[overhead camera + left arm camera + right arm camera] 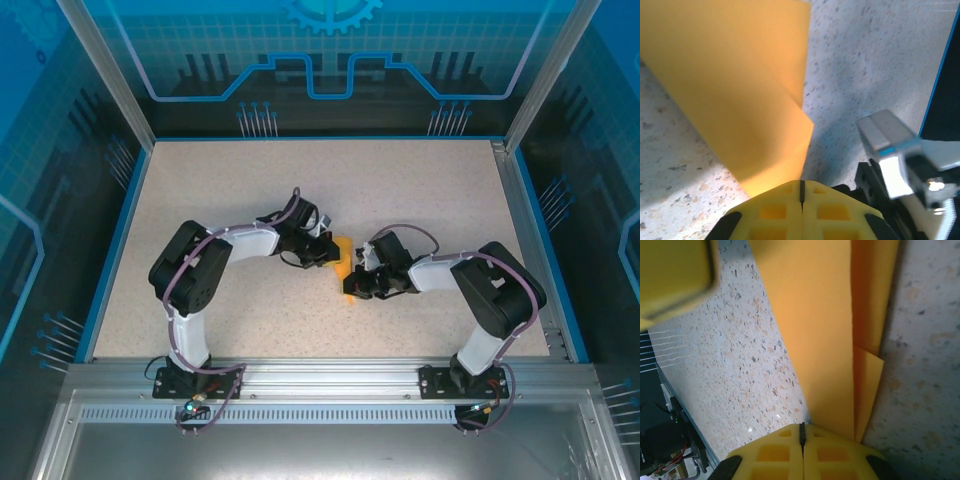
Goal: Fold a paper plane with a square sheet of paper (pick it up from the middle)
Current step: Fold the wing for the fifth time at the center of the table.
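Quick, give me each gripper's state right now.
Left gripper: closed, pinching the folded orange-yellow sheet of paper.
Right gripper: closed, pinching the same sheet of paper.

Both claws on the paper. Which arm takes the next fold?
Left, probably. Right claw is shut on the paper right by the layered flap; it can anchor while the left claw, also shut on the paper, moves.

paper (344, 250): is showing plain orange-yellow, shading darker along its folds.
table (400, 190): is showing beige with dark and tan speckles.
left gripper fingers (775, 210), right gripper fingers (830, 452): are showing bright yellow.
arms (245, 240): are showing white and black.
walls (320, 60): are showing blue line graphics.
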